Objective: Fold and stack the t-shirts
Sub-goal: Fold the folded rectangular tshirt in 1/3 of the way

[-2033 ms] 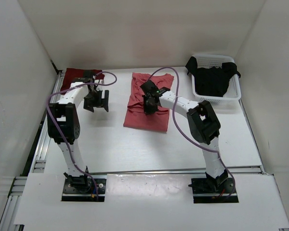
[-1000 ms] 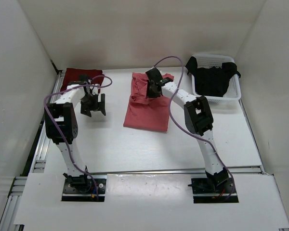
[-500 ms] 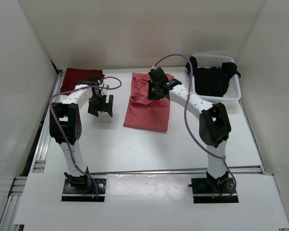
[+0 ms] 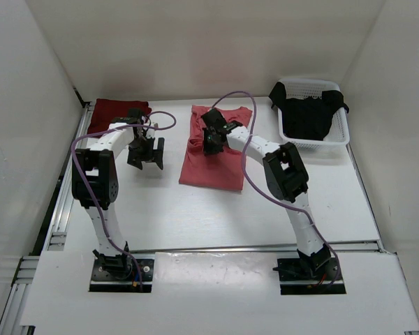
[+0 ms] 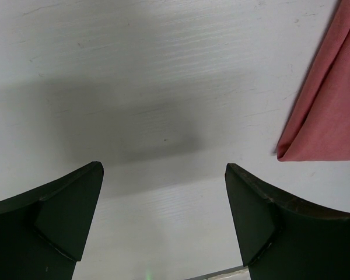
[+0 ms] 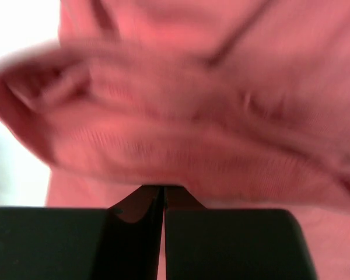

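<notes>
Right gripper (image 4: 211,137) sits over the upper left part of the salmon pink t-shirt (image 4: 216,166) in the top view. It has swung left from the collar end, where it was half a second ago. The cloth there is now bunched into a ridge, so a fold looks to be under way. Left gripper (image 4: 145,155) hovers spread open over the table (image 4: 195,209), a little nearer the shirt than before. The dark maroon t-shirt (image 4: 112,112) lies in the far left corner, and the black t-shirt (image 4: 307,115) fills the white basket (image 4: 341,137).

Left wrist view: fingers (image 5: 58,216) stand wide apart holding nothing, with the pink shirt's corner just to the right.

Right wrist view: jaws are pressed together on a pinch of pink cloth — a blurred roll bulges above them.
</notes>
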Robot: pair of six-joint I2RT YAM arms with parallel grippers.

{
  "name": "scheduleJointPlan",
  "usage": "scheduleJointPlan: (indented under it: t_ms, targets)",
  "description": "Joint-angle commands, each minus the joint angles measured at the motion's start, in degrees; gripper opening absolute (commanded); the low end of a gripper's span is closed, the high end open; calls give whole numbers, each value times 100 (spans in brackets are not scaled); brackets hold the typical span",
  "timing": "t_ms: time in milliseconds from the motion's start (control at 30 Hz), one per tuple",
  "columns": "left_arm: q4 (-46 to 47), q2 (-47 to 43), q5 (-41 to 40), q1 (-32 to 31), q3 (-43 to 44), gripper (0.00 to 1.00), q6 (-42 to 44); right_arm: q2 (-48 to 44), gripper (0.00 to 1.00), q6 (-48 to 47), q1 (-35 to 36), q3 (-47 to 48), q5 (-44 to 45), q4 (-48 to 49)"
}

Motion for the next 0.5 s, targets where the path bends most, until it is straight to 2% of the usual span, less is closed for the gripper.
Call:
scheduleJointPlan:
  t_ms: [0,167,300,400,467]
  targets:
    - [22,-274,8,11,9,96,1,218,0,64,-278,1017,188,193]
    - [22,-274,-114,11,-44,95,1,991,0,64,-551,1792,-172,193]
    - [-31,-334,-676,-383,9,94,1,1143,0,2,-693,1977,-111,123]
    - [-92,-397,-555,-682,9,94,1,696,0,-50,-824,1977,-49,123]
    - [-92,-397,-344,-736,244,94,1,186,6,-208,-824,1873,-49,123]
